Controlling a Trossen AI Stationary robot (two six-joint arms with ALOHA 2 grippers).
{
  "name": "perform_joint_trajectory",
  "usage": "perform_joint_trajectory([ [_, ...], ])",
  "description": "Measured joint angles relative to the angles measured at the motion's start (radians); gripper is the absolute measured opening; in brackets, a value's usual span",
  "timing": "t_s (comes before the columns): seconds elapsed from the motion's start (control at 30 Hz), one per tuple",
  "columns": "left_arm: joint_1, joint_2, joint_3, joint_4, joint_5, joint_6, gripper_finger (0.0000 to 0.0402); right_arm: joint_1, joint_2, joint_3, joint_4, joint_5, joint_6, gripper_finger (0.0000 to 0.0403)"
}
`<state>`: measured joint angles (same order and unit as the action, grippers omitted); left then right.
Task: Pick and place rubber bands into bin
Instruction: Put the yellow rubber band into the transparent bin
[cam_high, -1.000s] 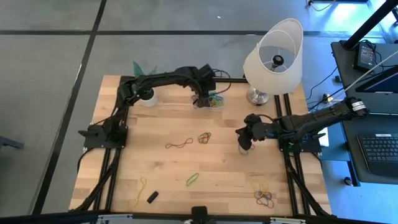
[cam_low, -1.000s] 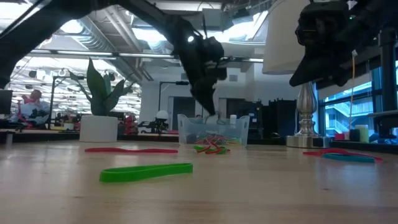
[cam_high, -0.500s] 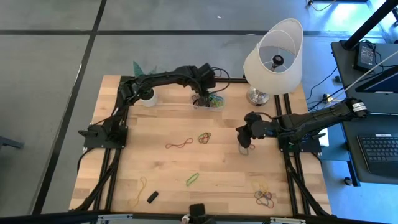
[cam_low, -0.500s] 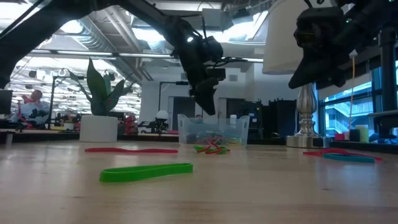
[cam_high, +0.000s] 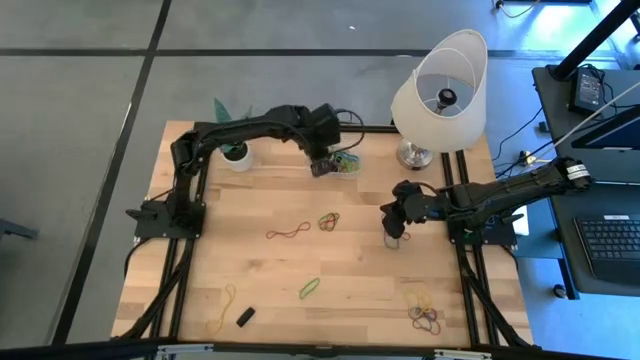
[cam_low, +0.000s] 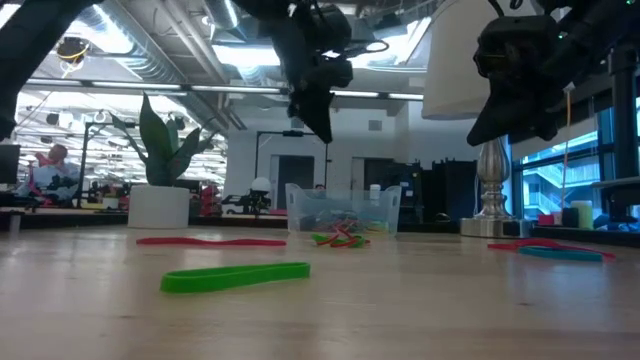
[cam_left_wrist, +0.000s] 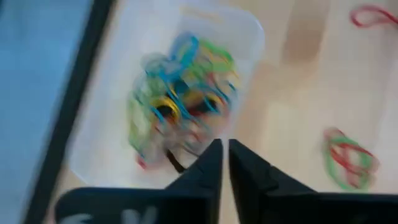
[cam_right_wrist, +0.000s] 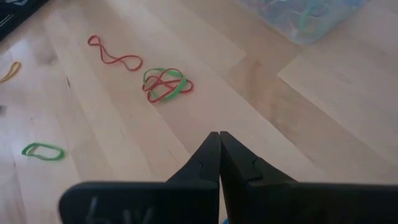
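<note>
Left claw (cam_left_wrist: 224, 163): held above the bin (cam_high: 338, 164) at the far side of the bench (cam_high: 260, 262); fingers drawn almost together with only a narrow slit between them, nothing seen held.

Right claw (cam_right_wrist: 219, 155): hung above a blue and a red band on the bench near the lamp (cam_high: 440, 88); fingers pressed together, empty.

Bin: clear, low-walled tub; a tangled heap of coloured bands is contained in it. It is judged light and liable to slide if nudged.

Rubber bands, loose on the bench:
- red-and-green tangle (cam_right_wrist: 165, 83), mid-bench;
- long red loop (cam_right_wrist: 114, 54), just beside the tangle;
- green loop (cam_high: 310, 289), toward the near edge;
- yellow loop (cam_high: 226, 304), near the small black block (cam_high: 245, 316);
- mixed cluster (cam_high: 425, 312), near right corner.

Handling, as judged: the bands are very light, thin, soft and stretchy, lying flat, so they are easily missed or flicked. A strand is best pinched where it crosses another or rises off the wood; tangled ones may be lifted together.
</note>
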<state>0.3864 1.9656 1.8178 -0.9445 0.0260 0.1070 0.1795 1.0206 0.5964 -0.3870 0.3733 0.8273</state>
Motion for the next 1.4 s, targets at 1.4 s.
perform_joint_trajectory([
  [1.4, -0.892, -1.132, -1.328, 0.558, -0.476, -0.573, 0.0001, 0.438, 0.505, 0.563, -0.738, -0.368, 0.845, 0.004],
])
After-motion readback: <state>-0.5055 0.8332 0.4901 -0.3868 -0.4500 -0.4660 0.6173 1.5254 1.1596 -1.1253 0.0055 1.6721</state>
